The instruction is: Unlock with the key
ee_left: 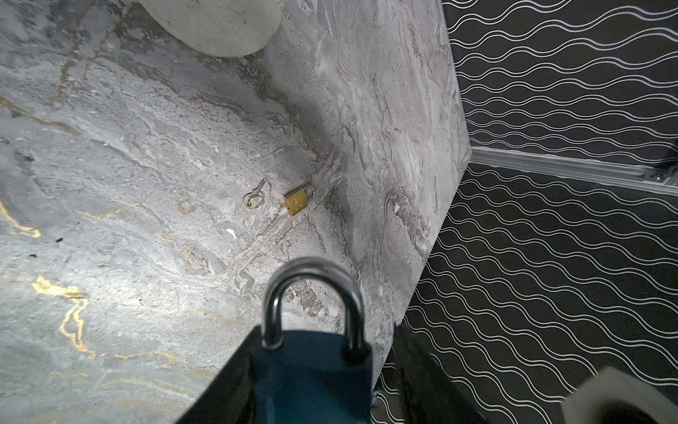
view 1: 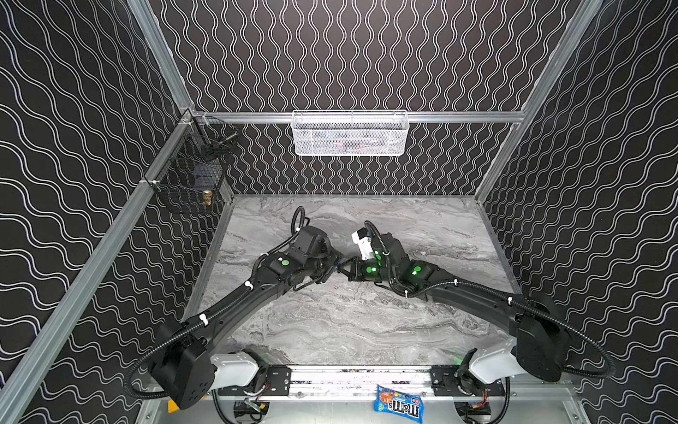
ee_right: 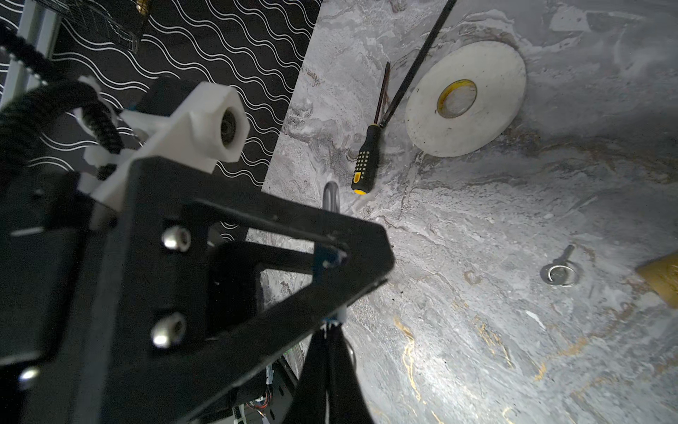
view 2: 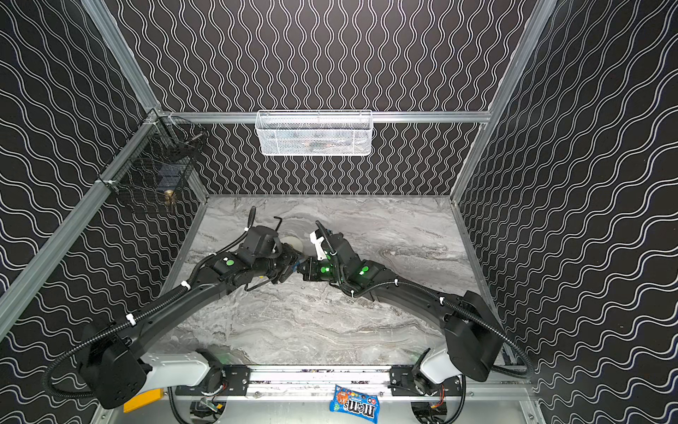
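"Blue padlock (ee_left: 312,374): which way does it point?" the inspector asks.

"Long axis runs in line with the fingers of the left gripper (ee_left: 328,341). The steel shackle (ee_left: 312,279), a smooth U-shaped bar, points out away from the wrist; the flat matte body sits nearest the wrist camera. The unit hangs above the grey marble-patterned table (view 1: 330,323), mid-table, where both grippers meet."

"Gripper states?"

"Left jaws stand part open: the body lies against one finger, a gap shows at the other. The right gripper (ee_right: 331,336) is closed tight; a small pale piece (ee_right: 332,321) shows at its tips, too small to identify."

"View differences?"

"In both top views the arms hide the padlock almost entirely. The left wrist view alone shows a whole brass padlock (ee_left: 299,200) lying flat just beside a silver key (ee_left: 254,198) on a ring. The right wrist view shows a black-and-yellow screwdriver (ee_right: 365,161) and the whole white tape roll (ee_right: 464,97)."
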Robot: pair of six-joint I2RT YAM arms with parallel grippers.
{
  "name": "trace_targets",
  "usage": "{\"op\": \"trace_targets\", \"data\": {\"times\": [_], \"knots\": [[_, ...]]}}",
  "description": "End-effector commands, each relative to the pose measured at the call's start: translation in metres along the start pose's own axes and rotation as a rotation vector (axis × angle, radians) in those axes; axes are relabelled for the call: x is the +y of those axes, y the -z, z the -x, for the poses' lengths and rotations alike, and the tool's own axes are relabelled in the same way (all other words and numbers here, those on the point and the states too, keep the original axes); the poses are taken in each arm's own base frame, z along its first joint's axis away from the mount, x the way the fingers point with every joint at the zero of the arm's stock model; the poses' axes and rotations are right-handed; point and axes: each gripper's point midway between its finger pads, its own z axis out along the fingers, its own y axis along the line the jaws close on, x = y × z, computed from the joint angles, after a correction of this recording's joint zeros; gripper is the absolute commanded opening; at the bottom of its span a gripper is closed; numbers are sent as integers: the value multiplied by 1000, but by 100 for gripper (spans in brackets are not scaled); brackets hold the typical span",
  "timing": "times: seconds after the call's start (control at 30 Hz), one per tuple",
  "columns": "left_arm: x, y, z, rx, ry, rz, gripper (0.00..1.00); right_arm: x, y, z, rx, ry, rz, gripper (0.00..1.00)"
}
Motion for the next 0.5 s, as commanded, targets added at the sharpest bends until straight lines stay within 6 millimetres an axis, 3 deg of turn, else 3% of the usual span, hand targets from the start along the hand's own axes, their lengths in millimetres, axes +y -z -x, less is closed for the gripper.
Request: {"op": "trace_targets", "data": {"times": [0.0,0.2,0.47], "knots": [[-4,1,-1,5,-23,-9,55,10,1,8,-35,13,38,0],[-1,1,0,-4,-15,-7,40,10,-1,8,-31,0,34,0],[-8,2,1,-10,-21,-33,8,14,-3,9,-9,-4,40,0]]}}
